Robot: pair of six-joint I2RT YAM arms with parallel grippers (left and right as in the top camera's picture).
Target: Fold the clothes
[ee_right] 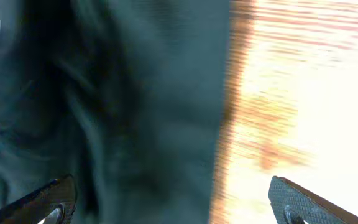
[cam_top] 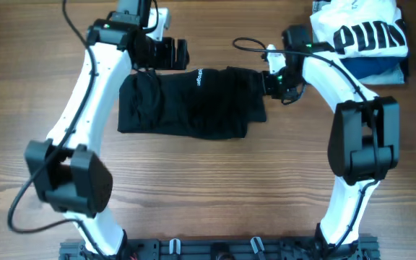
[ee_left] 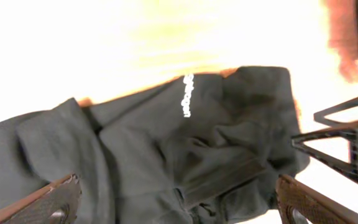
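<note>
The black garment (cam_top: 190, 103) lies folded in a rough rectangle on the wooden table, its small white logo (cam_top: 198, 76) near the far edge. My left gripper (cam_top: 166, 53) is open just beyond the garment's far left edge. In the left wrist view the garment (ee_left: 166, 149) lies wrinkled below the spread jaws (ee_left: 179, 202), logo (ee_left: 187, 95) visible. My right gripper (cam_top: 273, 81) is open at the garment's far right corner. In the right wrist view its jaws (ee_right: 173, 202) straddle the garment's edge (ee_right: 135, 112), blurred.
A folded white shirt with big black letters (cam_top: 363, 32) lies on blue garments (cam_top: 378, 71) at the far right corner. A black rail (cam_top: 215, 249) runs along the table's near edge.
</note>
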